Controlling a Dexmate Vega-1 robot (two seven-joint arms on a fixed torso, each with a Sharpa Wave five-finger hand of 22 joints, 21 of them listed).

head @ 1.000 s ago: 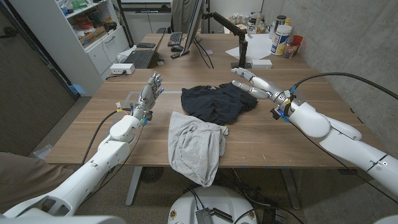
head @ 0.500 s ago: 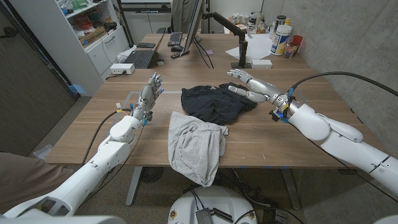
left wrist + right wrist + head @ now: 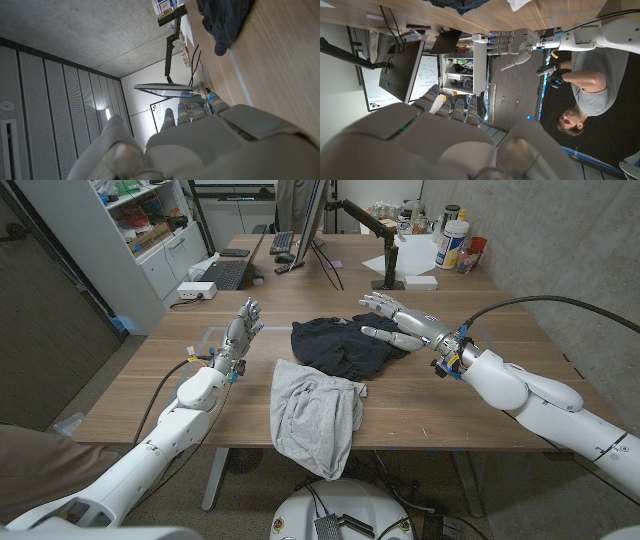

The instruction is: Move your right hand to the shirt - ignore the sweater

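Note:
A crumpled black garment (image 3: 343, 346) lies at the table's middle, and its dark edge (image 3: 223, 21) also appears in the left wrist view. A light grey garment (image 3: 314, 415) lies in front of it and hangs over the table's near edge. My right hand (image 3: 394, 321) hovers at the black garment's right edge with fingers spread and nothing in it; whether it touches the cloth I cannot tell. The grey garment sits well to the front-left of that hand. My left hand (image 3: 243, 323) points forward, about level, fingers apart, left of both garments and holding nothing.
At the back of the wooden table (image 3: 450, 395) are a laptop (image 3: 222, 273), a keyboard (image 3: 283, 243), a monitor-arm base (image 3: 388, 272) and bottles (image 3: 452, 242). A shelf unit (image 3: 140, 230) stands at the far left. A person (image 3: 585, 85) appears in the right wrist view.
My right hand has slid left, from beside the black garment to over its right edge. The left arm and both garments are unchanged.

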